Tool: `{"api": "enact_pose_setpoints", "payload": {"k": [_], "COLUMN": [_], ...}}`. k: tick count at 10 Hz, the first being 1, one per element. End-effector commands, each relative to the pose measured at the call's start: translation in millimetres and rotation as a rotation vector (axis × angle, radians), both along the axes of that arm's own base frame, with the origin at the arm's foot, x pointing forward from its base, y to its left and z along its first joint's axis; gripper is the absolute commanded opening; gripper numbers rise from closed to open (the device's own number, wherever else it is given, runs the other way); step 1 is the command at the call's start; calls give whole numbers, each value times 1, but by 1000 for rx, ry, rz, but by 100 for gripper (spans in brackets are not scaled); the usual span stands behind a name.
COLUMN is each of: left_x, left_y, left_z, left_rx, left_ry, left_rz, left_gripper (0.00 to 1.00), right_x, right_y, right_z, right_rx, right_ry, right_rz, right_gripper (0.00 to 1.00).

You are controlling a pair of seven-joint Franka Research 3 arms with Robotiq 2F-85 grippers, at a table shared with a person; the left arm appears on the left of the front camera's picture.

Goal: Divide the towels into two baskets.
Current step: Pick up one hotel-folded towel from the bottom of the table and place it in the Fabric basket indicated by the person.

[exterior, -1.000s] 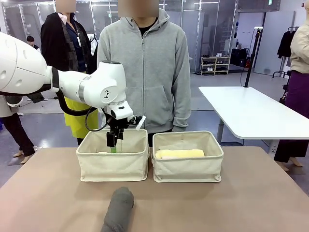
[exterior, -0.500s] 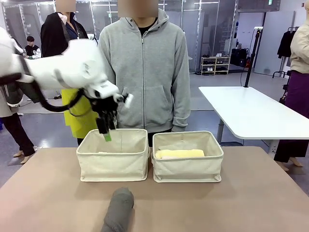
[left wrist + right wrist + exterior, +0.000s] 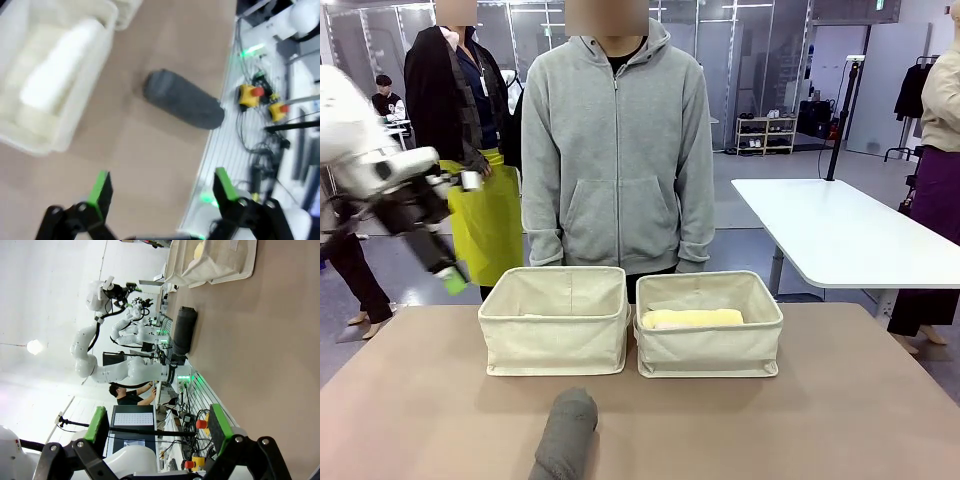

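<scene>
1. Left gripper [image 3: 448, 277] hangs in the air off the outer side of the left basket [image 3: 556, 322], above the table's [image 3: 840, 420] left edge; it is blurred in the front view, one green pad showing at its tip.
2. In the left wrist view the same gripper [image 3: 164, 188] has its jaws spread wide with nothing between them, the green pads [image 3: 101, 186] well apart.
3. Right gripper [image 3: 157, 426] in its own wrist view is also spread wide and empty, above bare table.
4. Dark grey towel [image 3: 566, 435] lies on the table in front of the left basket, nearer the robot, apart from the basket wall. Its long axis runs from the basket toward the robot's side, its near end tipped slightly to the robot's left.
5. A white towel [image 3: 59, 70] lies inside the left basket [image 3: 55, 145]; its long axis follows the basket's longer side.
6. The right basket [image 3: 710, 322] stands just beside the left basket. A pale yellow towel [image 3: 692, 318] lies in it, long axis across the basket's width, parallel to the front wall.
7. A person in a grey hoodie [image 3: 618, 150] stands behind both baskets, arms hanging down.
</scene>
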State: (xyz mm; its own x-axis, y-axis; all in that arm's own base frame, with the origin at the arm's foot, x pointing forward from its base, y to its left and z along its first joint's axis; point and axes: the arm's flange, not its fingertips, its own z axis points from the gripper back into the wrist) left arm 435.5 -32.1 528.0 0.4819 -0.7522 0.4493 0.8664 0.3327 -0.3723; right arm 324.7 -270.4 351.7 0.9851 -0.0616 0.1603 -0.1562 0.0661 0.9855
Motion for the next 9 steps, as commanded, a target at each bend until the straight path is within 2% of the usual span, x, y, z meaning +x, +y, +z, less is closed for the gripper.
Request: {"api": "enact_pose_setpoints", "payload": {"k": [1, 2, 4, 7, 9], "left_x": [-26, -41, -73, -132, -160], "left_y": [53, 93, 148, 193, 207], "left_z": [-2, -17, -58, -123, -149], "left_rx": [-142, -168, -308, -484, -514], "left_ry": [100, 175, 242, 269, 282], "left_rz": [175, 286, 420, 605, 693], "left_gripper": [100, 100, 100, 100, 100], "right_x": [-1, -1, -1, -1, -1], "right_y": [1, 1, 1, 1, 1], "right_z": [2, 2, 2, 2, 2], "right_rx": [8, 8, 8, 8, 8], "right_ry": [-19, -19, -19, -19, -19], "right_rz": [5, 5, 5, 5, 5], "right_gripper": [100, 100, 100, 100, 100]}}
